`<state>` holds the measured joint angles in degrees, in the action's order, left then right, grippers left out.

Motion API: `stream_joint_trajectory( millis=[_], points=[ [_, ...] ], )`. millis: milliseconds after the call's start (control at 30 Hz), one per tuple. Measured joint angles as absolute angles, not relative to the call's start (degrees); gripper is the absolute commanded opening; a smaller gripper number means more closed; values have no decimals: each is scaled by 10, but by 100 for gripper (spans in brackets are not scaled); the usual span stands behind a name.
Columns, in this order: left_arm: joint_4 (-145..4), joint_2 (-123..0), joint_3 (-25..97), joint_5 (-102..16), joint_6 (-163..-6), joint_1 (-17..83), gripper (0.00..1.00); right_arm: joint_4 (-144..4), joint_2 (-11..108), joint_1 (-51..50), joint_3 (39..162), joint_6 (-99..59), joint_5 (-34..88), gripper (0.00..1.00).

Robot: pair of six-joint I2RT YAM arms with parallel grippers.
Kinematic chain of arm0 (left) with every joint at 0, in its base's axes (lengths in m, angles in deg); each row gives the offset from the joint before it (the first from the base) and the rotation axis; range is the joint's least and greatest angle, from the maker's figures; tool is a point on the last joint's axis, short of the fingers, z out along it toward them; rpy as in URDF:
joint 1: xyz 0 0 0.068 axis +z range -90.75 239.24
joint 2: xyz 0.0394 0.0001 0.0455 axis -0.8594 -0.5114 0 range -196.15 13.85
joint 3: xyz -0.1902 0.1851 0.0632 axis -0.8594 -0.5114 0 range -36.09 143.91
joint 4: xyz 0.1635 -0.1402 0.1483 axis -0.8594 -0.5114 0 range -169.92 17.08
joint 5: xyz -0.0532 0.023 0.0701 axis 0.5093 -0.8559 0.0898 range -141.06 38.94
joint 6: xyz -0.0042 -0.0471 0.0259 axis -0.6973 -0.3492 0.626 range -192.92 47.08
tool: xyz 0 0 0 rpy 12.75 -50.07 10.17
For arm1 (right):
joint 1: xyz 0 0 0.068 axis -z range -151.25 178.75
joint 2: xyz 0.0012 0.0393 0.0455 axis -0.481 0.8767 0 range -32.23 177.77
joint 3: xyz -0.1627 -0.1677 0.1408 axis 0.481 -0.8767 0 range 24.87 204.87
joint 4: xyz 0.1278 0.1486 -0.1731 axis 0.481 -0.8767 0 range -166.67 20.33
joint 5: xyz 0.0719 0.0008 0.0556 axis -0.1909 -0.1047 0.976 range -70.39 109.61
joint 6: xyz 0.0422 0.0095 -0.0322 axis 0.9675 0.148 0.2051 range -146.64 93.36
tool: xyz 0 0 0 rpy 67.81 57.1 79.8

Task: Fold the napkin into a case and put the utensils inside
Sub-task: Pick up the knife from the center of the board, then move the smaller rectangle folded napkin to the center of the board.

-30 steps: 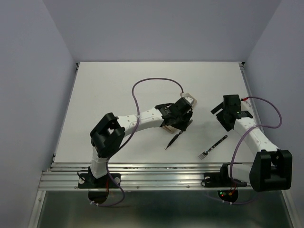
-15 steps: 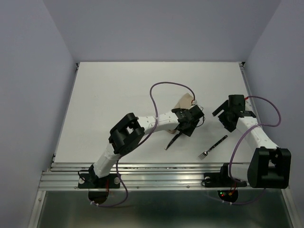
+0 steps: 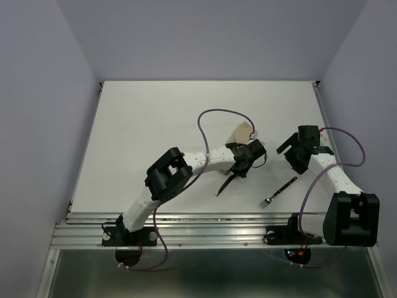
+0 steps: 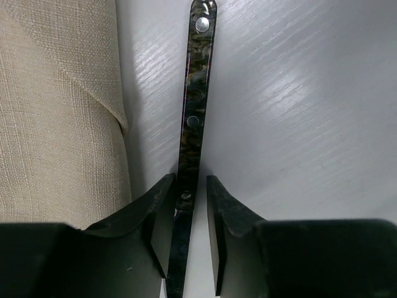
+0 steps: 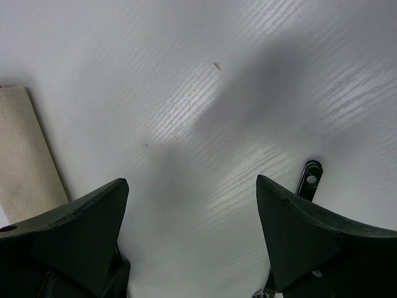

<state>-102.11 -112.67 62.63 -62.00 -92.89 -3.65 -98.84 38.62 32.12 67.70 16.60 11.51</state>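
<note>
White worktop (image 3: 155, 124) is carrying the finished beige folded cloth case (image 4: 56, 112); my left hand (image 4: 189, 181), unclenched, is straddling the dark-handled knife (image 4: 193, 112); right hand (image 5: 191, 183) released; dark-handled fork (image 3: 277, 192) waiting lower right.

Plain beige woven napkin (image 4: 56, 112). Dark, mottled green-brown handle with silver rivets on knife (image 4: 193, 93). Dark-handled, silver-tined fork (image 3: 277, 191). White, faintly grained table (image 4: 298, 93). Black fingers (image 4: 158, 211). Purple cables (image 3: 217, 111). Lilac walls (image 3: 37, 124).
</note>
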Motion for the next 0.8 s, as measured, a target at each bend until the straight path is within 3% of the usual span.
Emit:
stream_joint_trajectory(
  millis=[100,200,400,600,800],
  points=[
    [-1016,-1128,626,-616,-924,-36,27,-988,386,321,676,166,115,89],
    [-1014,-1128,626,-614,-916,-36,0,-988,386,321,675,166,115,89],
    [-1013,-1127,626,-609,-899,-37,0,-983,386,321,676,150,143,86],
    [-1043,-1096,626,-605,-892,-36,0,-968,445,321,745,125,197,60],
    [-1076,-1006,630,-605,-881,-24,0,-932,551,315,824,127,239,59]
  ],
)
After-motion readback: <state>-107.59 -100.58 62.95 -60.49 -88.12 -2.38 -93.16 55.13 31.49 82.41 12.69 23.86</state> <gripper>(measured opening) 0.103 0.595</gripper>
